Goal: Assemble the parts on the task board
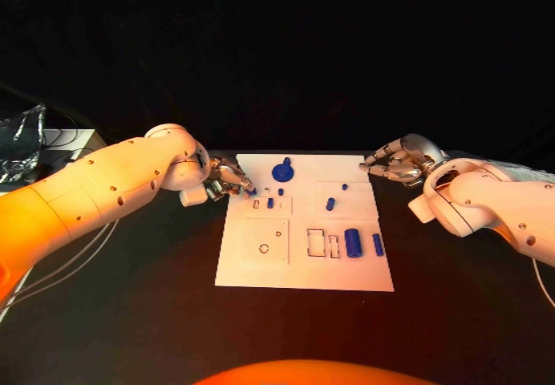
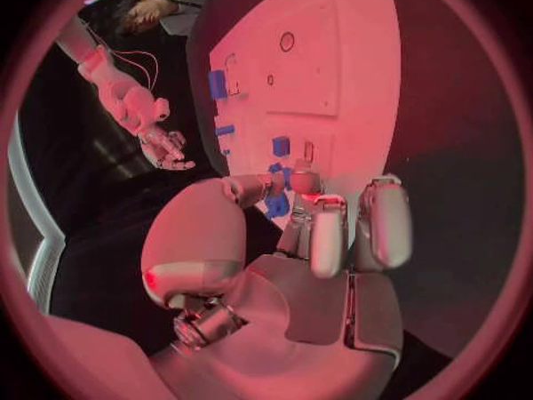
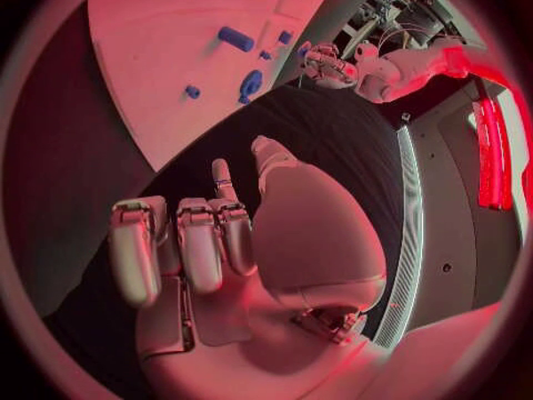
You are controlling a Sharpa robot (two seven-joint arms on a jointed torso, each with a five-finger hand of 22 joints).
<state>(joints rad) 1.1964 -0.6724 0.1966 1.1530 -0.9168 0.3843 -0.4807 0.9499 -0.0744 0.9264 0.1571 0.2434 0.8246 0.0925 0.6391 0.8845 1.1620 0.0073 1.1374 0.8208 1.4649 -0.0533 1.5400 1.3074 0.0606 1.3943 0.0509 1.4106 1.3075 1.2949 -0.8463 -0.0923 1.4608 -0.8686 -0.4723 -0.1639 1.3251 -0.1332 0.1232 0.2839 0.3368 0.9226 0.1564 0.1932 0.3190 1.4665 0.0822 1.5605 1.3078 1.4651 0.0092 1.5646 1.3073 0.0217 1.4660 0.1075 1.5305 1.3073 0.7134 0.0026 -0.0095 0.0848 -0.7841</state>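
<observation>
Black desk [image 1: 139,321] under everything. At far-left desk edge: crumpled clear plastic bag [image 1: 23,140], w/ pale box-like item [image 1: 64,138] just beside it, partly hidden. Thin pale cables [image 1: 70,261] trail across desk on left side, toward the near edge.

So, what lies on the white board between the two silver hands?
In the head view, between the left hand and right hand sits a round blue part on the white task board.
</observation>
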